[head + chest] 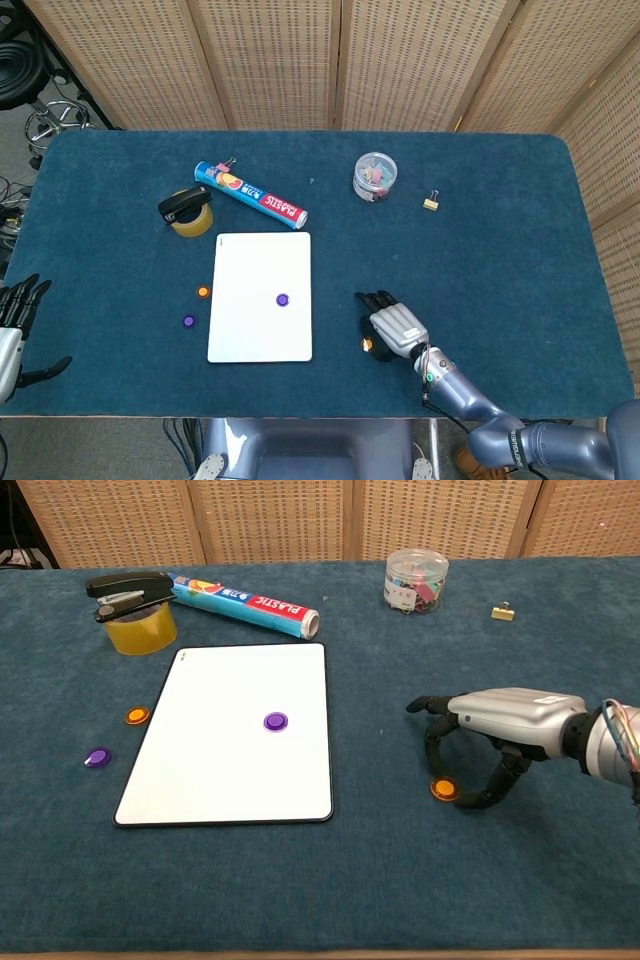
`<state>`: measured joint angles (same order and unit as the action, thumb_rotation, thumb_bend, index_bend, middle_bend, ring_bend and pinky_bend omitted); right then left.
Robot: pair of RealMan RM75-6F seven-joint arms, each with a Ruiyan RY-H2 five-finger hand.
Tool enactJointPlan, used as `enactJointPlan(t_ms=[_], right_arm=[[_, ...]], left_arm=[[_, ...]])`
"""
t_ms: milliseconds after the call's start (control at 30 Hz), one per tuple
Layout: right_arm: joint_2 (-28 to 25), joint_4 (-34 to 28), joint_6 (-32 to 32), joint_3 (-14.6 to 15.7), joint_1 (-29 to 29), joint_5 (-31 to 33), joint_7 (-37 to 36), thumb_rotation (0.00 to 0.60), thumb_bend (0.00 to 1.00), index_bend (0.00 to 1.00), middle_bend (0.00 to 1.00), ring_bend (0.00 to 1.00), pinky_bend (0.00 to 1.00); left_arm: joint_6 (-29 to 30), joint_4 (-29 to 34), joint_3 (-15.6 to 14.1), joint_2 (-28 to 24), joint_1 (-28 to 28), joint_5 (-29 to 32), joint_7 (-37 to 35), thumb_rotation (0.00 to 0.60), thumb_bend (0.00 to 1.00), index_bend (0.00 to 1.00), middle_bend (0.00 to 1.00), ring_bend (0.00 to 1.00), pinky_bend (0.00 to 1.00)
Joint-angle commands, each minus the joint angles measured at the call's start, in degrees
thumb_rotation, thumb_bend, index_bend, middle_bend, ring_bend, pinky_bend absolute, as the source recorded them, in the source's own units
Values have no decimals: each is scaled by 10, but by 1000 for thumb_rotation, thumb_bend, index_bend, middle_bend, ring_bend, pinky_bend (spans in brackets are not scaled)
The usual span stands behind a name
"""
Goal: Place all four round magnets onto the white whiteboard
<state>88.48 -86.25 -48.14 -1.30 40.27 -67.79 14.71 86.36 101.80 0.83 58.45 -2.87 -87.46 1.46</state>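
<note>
Chest view, left to right: a purple magnet [97,757] and an orange magnet [136,716] lie on the table [300,880] just left of the whiteboard [200,750], apart from its edge. One purple magnet [275,721] already sits on the whiteboard near its middle. A fourth magnet [443,789], orange, lies on the table well right of the whiteboard, under the right robot hand [490,735].

That hand arches over the fourth magnet, fingertips down on either side of it; the magnet sits at the hand's lower left, toward the whiteboard. It looks flat on the cloth, so I judge the hand still closing to grasp it, though whether a fingertip touches the disc is hard to make out. The carry would run leftward to the whiteboard's right edge.

From the head view, the left robot hand [14,325] is cut off at the table's left edge, fingers apart, holding nothing. It is the nearer hand to the two left magnets.
</note>
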Motion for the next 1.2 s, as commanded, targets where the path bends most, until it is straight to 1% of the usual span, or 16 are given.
enactJointPlan(t_ms=[33,200,467,667,800,1000,1133,1200], right_arm=[[1,2,2,-1,-1,1,-1,600,305,503,0,0,0],[2,0,0,-2,-2,-2,-2,600,318,534,0,0,0],[0,-11,-1,-9,-5,-1,-11,600,353,544,0,0,0],[-2,-24,6,-20,-3,7,-26,600,355,545,0,0,0],[1,-40,8,-37,10,7,-23,600,359,546,0,0,0],[19,-54,18,-66,40,29,3,600,359,546,0,0,0],[42,-51,30,-84,67,56,28,600,359,552,0,0,0],[62,-42,37,-92,88,69,51,600,360,553,0,0,0]], left_arm=[[0,0,0,0,0,0,0,600,0,0,0,0,0],[-1,0,0,0,0,1,0,600,0,0,0,0,0],[-1,0,0,0,0,2,1,600,0,0,0,0,0],[-3,1,0,-1,-1,2,2,600,0,0,0,0,0],[-4,1,-1,-1,-1,2,2,600,0,0,0,0,0],[-2,2,-1,-2,0,0,0,600,0,0,0,0,0],[-1,1,-1,-3,1,-1,-4,600,0,0,0,0,0],[-1,1,-1,-5,1,1,-8,600,0,0,0,0,0]])
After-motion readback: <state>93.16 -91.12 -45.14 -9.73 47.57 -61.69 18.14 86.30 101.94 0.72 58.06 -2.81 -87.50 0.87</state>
